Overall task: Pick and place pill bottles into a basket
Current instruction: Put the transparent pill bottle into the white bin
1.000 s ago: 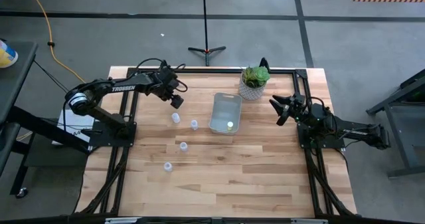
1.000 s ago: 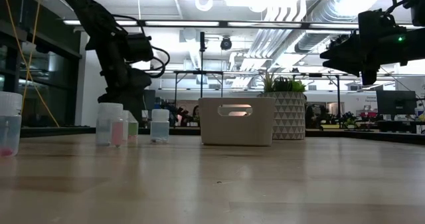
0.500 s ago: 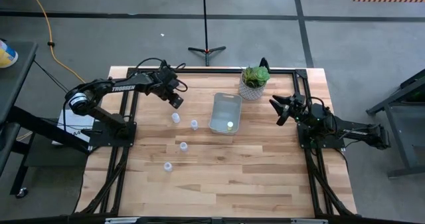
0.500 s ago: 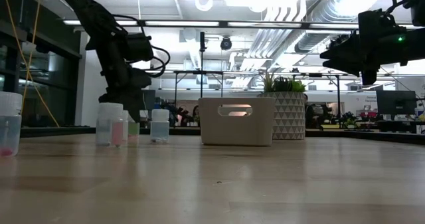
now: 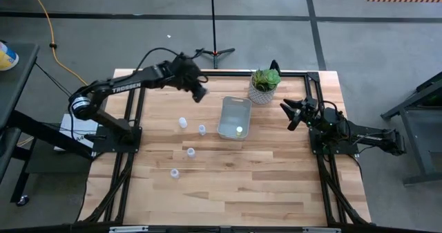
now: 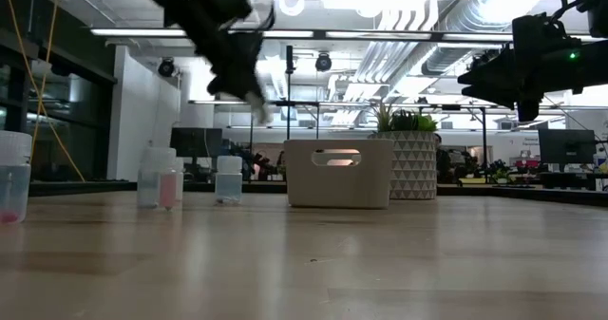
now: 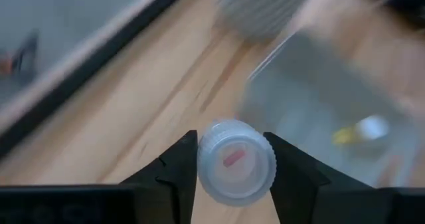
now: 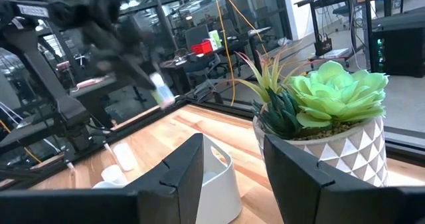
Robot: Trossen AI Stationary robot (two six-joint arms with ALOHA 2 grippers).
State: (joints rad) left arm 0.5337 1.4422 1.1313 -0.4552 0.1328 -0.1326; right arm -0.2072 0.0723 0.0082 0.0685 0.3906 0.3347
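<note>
A big workshop w/ grey concrete floor and exposed ceiling ducts surrounds the butcher-block table [image 5: 262,178], where two dark arms are at work. The left gripper [image 5: 198,92] is raised above the tabletop, near the far-left corner of the basket [image 5: 234,117], its fingers clamped on a white-capped pill bottle [image 7: 236,161]; the left wrist view shows the bottle squeezed between both fingers, a pink spot visible through the plastic, with the basket's grey wall and a yellowish item inside it just beyond. In the low view the gripper [image 6: 249,83] hangs blurred, higher than the basket's [image 6: 338,173] rim and to its left.

Four more bottles stand on the wood left of the basket: one [image 5: 182,123] and another [image 5: 202,129] near its left wall, a third [image 5: 190,152] closer to the table's middle, a fourth [image 5: 175,173] nearest the front edge. One bottle [image 5: 239,130] lies inside the basket at its near end.

A white patterned pot w/ green plant [image 5: 264,86] stands just beside the basket's far-right corner, between the basket and the right arm. The right gripper [image 5: 290,113] waits off the surface to the basket's right, fingers spread apart and empty, facing pot and basket. A black tripod stand [image 5: 214,51] sits on the floor beyond the table.
</note>
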